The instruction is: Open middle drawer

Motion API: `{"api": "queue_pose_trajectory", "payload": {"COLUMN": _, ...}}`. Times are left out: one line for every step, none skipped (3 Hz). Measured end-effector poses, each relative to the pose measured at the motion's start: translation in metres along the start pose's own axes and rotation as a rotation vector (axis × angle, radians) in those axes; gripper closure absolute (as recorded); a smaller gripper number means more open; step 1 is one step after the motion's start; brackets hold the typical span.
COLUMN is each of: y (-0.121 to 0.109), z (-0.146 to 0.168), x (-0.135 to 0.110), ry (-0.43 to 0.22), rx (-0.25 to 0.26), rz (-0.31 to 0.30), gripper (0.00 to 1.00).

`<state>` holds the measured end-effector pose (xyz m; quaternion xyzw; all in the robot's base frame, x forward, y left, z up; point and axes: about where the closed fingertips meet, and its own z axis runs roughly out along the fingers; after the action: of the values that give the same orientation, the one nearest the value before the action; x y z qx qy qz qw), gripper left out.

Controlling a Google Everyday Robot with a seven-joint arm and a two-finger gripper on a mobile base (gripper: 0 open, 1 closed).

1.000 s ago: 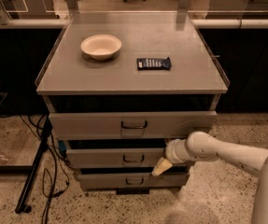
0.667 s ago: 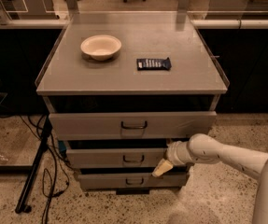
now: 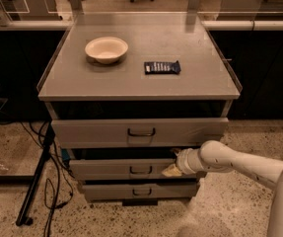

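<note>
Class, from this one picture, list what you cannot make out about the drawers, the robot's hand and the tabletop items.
All in the camera view:
1. The hand, at the right end of the middle drawer: its contact there is hidden by its own wrist.
2. Inside of the middle drawer: lost in shadow under the top drawer.
3. Print on the packet: too small.
4. The arm: cut off by the right edge.

The white, rounded plastic arm [image 3: 239, 164] reaches in from the lower right, nearly level. Its pale cream two-finger gripper [image 3: 171, 170] points left, low and right of centre, tipped slightly downward
</note>
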<state>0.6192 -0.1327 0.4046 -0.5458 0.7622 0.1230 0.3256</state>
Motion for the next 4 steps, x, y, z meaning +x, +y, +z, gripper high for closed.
{"api": "queue_pose_trajectory", "payload": {"y": -0.001, "z": -0.003, "x": -0.002, "ry": 0.000, "rx": 0.000, "rz": 0.000, "gripper": 0.65}}
{"api": "queue_pose_trajectory", "payload": {"y": 0.015, "z": -0.019, "x": 0.000, "ry": 0.014, "rx": -0.040, "rz": 0.009, "gripper": 0.88}}
{"api": "queue_pose_trajectory", "payload": {"y": 0.027, "z": -0.030, "x": 0.004, "ry": 0.021, "rx": -0.044, "rz": 0.023, "gripper": 1.00}}
{"api": "queue_pose_trajectory", "payload": {"y": 0.027, "z": -0.043, "x": -0.005, "ry": -0.005, "rx": -0.003, "rz": 0.074, "gripper": 1.00}}
